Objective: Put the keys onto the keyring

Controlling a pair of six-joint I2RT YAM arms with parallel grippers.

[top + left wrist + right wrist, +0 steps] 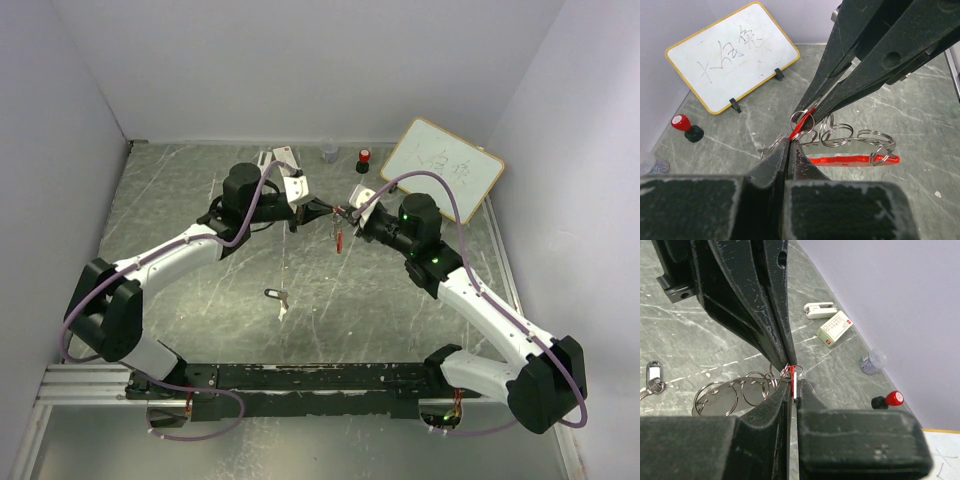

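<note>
The grey surface (pixel 200 290) fills the top view. A whiteboard (pixel 443 165) stands at its upper right. The two arms meet just above the middle.

The right pincer (pixel 793 389) is pressed together on a silver ring of the keyring (pixel 850 160). The keyring's rings and long red piece hang from it in the air. The left pincer (pixel 790 145) is squeezed tight on a small red bit, which looks like the red key (pixel 796 131), right against that ring.

The black key (pixel 277 296) lies alone on the surface, below the middle. A little red-topped stamp (pixel 364 157) stands at the top, left of the whiteboard.
</note>
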